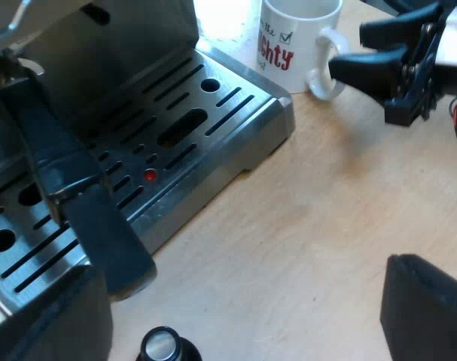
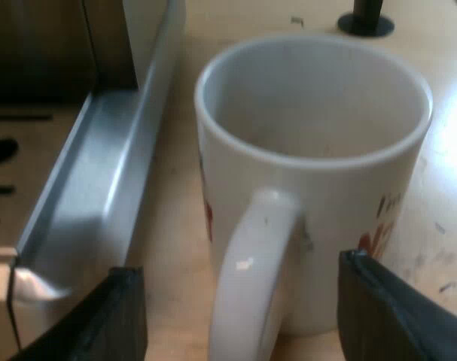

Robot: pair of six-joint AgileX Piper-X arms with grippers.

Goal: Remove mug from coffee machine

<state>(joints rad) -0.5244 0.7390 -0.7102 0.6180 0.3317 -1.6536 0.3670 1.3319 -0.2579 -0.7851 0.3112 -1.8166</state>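
A white mug (image 1: 296, 37) with red lettering stands on the wooden table just off the corner of the espresso machine's drip tray (image 1: 213, 150). My right gripper (image 1: 347, 51) is at the mug's handle (image 1: 324, 71). Seen from the right wrist, the mug (image 2: 311, 150) is empty and upright. Its handle (image 2: 251, 271) sits between the fingers of my right gripper (image 2: 243, 316), which is open and clear of the handle on both sides. My left gripper (image 1: 236, 331) is open, low over the table by the tray's edge.
The dark handle (image 1: 70, 180) of the metal holder reaches out over the slotted drip tray. A tamper with a silver-topped knob (image 1: 164, 347) stands on the table between my left fingers. The tray's steel edge (image 2: 100, 203) runs close beside the mug. A black round base (image 2: 366, 22) sits beyond the mug.
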